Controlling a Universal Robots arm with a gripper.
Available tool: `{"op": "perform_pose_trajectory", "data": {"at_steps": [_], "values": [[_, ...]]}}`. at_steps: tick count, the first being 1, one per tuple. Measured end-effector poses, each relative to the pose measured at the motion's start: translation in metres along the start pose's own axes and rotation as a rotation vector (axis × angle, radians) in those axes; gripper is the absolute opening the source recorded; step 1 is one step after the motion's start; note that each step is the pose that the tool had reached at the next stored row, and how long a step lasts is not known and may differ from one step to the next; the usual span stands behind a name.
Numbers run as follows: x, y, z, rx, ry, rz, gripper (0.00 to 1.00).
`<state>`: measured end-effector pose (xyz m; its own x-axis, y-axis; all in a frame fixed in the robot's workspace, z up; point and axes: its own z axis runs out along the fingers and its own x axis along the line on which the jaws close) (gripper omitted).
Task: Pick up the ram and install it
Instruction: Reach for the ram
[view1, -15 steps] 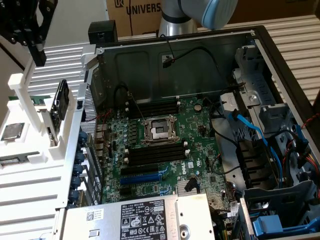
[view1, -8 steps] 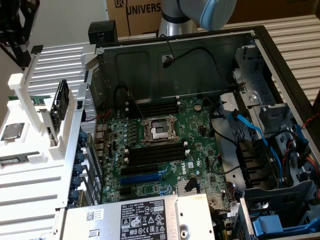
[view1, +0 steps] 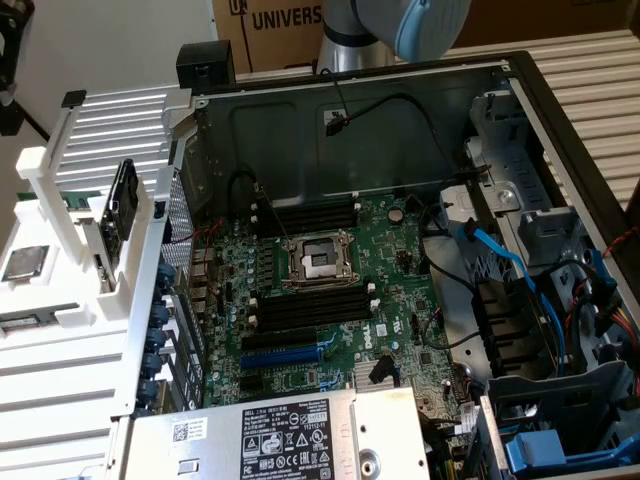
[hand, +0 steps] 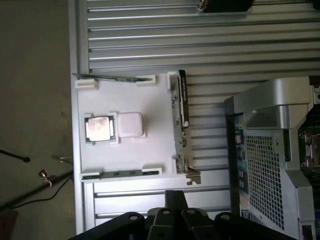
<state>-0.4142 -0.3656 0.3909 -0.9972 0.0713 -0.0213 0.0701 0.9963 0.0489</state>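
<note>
gripper (hand: 175, 196): fingers closed together with nothing between them, poised near one edge of the white tray (hand: 145, 150).
ram (hand: 114, 78): thin green stick standing on edge in the tray's white clips, well apart from the gripper.
second green stick (hand: 122, 173): clipped along the tray's opposite edge, nearer the fingers.
processor chip (hand: 99, 128): lying flat between the two sticks.
black card (hand: 183, 100): upright on the tray's case-facing side.
tray position: at nine o'clock of the open computer case (view1: 520, 90) in the exterior view.
memory slots (view1: 305, 305): black rows at six and twelve o'clock of the CPU socket (view1: 318, 260).

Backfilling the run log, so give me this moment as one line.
end effector: shut, empty | ram: in white holder, untouched | case: open
</note>
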Motion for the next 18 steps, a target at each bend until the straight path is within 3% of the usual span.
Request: {"op": "perform_pose_trajectory", "data": {"at_steps": [6, 9, 13, 14, 16, 18], "values": [[0.032, 0.0019, -0.0005, 0.0, 0.0, 0.0, 0.1], [0.06, 0.0036, -0.0008, 0.0, -0.0001, 0.0, 0.1], [0.079, 0.0049, -0.001, 0.0, -0.0001, 0.0, 0.1], [0.093, 0.0059, -0.0011, 0.0, -0.0001, 0.0, 0.1], [0.101, 0.0067, -0.0011, -0.0002, -0.0003, 0.0, 0.1], [0.102, 0.0067, -0.0012, 0.0, 0.0, 0.0, 0.1]]}}
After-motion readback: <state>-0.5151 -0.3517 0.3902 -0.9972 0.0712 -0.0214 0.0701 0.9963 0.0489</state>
